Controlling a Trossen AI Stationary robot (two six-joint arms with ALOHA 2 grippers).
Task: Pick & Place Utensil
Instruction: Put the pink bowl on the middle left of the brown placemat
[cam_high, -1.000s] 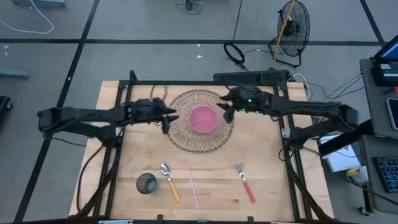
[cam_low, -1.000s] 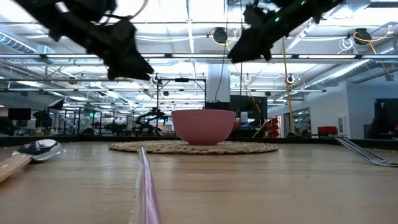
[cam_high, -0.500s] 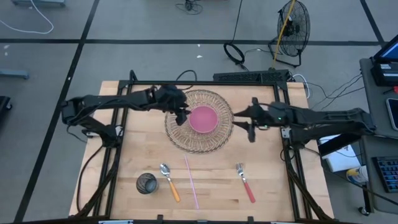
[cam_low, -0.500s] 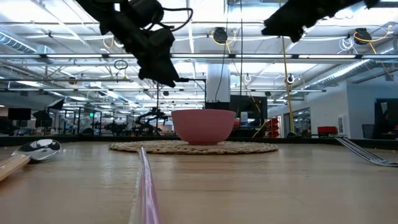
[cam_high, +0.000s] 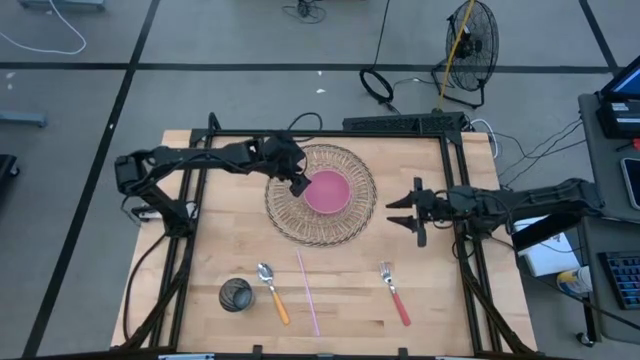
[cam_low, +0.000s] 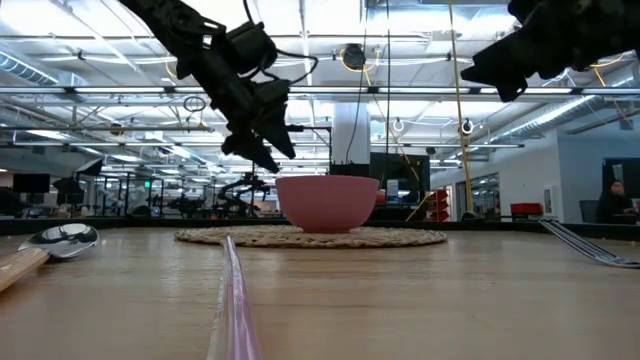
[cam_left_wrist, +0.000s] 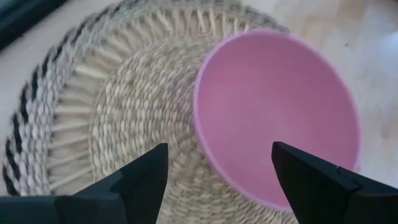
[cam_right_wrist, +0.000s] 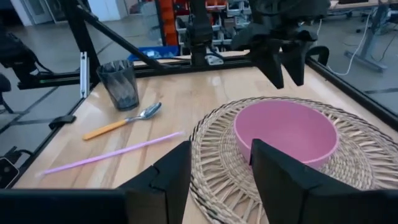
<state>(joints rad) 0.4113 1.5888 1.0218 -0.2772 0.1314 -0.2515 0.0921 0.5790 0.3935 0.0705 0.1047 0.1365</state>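
- Fingers of the left gripper (cam_high: 298, 186) spread wide, empty, above the pink bowl (cam_high: 327, 192) rim on the woven mat (cam_high: 285, 215)
- Right gripper (cam_high: 404, 211) parted, empty, beside the mat's edge
- Fork (cam_high: 393, 293) lies near it; spoon (cam_high: 272, 290), straw (cam_high: 307, 291), cup (cam_high: 236, 295) nearer the table (cam_high: 440, 310) front edge

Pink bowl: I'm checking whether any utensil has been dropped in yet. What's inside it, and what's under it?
The pink bowl looks empty; no utensil shows inside. It sits on a woven mat. The mat's middle is hidden beneath the bowl.
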